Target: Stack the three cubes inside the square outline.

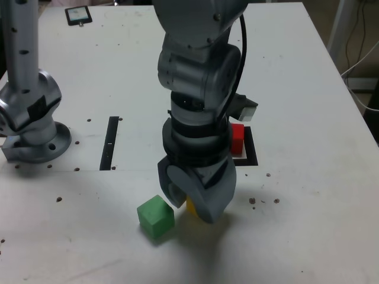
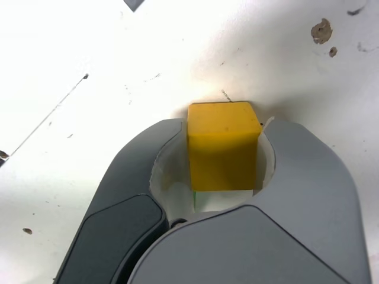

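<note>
Exterior view: gripper (image 1: 190,204) down on table (image 1: 308,195), pinching yellow cube (image 1: 192,206) beside green cube (image 1: 156,216); red cube (image 1: 237,138) seated in square outline (image 1: 250,155), probably as stack base. Wrist view: jaws snug on yellow cube (image 2: 223,145), seemingly ready for lifting.

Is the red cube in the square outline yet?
In. The exterior view shows the red cube standing inside the black outline, partly hidden by the arm. Whether it sits centred, cannot tell.
</note>
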